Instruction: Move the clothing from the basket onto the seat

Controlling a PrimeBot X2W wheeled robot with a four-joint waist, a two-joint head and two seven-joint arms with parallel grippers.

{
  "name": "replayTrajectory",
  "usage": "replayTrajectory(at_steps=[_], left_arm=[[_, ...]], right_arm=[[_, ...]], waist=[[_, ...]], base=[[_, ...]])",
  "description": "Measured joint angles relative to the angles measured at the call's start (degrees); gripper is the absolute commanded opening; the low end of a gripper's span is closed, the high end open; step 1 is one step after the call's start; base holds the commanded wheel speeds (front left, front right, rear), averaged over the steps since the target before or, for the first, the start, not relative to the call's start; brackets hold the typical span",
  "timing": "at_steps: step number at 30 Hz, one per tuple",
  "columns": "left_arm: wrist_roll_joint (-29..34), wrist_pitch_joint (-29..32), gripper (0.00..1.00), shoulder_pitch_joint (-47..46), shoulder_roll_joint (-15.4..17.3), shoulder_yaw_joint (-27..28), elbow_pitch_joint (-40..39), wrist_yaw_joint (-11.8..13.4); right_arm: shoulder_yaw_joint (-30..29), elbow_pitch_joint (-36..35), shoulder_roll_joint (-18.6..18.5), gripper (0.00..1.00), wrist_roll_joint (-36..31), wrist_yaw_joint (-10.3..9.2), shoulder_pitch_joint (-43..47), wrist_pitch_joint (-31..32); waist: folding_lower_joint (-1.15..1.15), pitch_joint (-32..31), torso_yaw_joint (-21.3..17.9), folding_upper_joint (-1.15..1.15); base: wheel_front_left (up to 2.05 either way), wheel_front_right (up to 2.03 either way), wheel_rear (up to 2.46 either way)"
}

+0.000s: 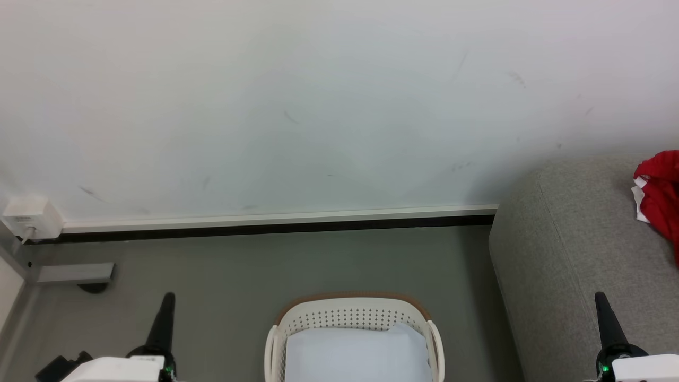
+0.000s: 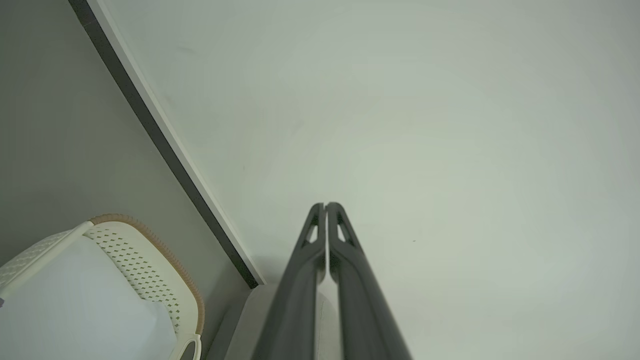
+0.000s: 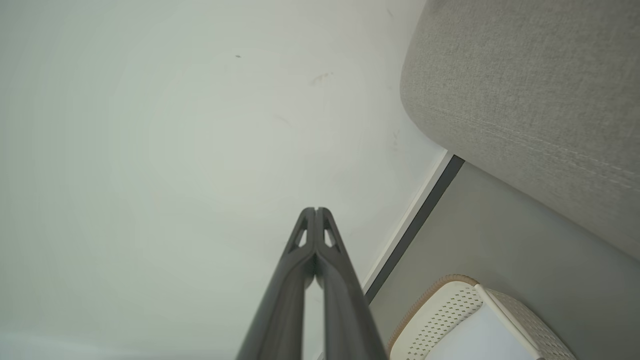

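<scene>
You have one red jersey (image 1: 658, 199) lying on the grey sofa (image 1: 573, 254), at the head view's right edge. One basket (image 1: 353, 310) stands on the floor beside the sofa, holding one pale cloth (image 1: 355, 353). Your left gripper (image 2: 325, 205) and right gripper (image 3: 315, 209) flank it, fingers pressed together, carrying nothing.

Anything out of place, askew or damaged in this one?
Nothing spilled or broken. The jersey lies crumpled on the sofa at the head view's right edge. The basket stands upright, holding a pale cloth. The wall carries faint scuffs. The left gripper and right gripper are shut, empty.
</scene>
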Motion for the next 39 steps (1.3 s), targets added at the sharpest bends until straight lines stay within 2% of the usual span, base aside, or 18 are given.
replayTrajectory(at_steps=[30,39], left_arm=[[-13.1,3.4,0.0,-1.1,-0.1,1.3,-1.7,-0.2],[-15.0,3.9,0.0,-1.4,-0.1,1.5,-2.0,-0.2]], right_arm=[[-1.3,-1.2,-0.3,0.0,13.3,-0.02,-1.5,3.0],[-1.5,-1.3,-0.5,0.0,15.9,-0.02,-1.7,3.5]], waist=[[0.0,0.4,0.2,0.0],[0.0,0.4,0.3,0.0]], base=[[0.0,0.0,0.0],[0.0,0.0,0.0]])
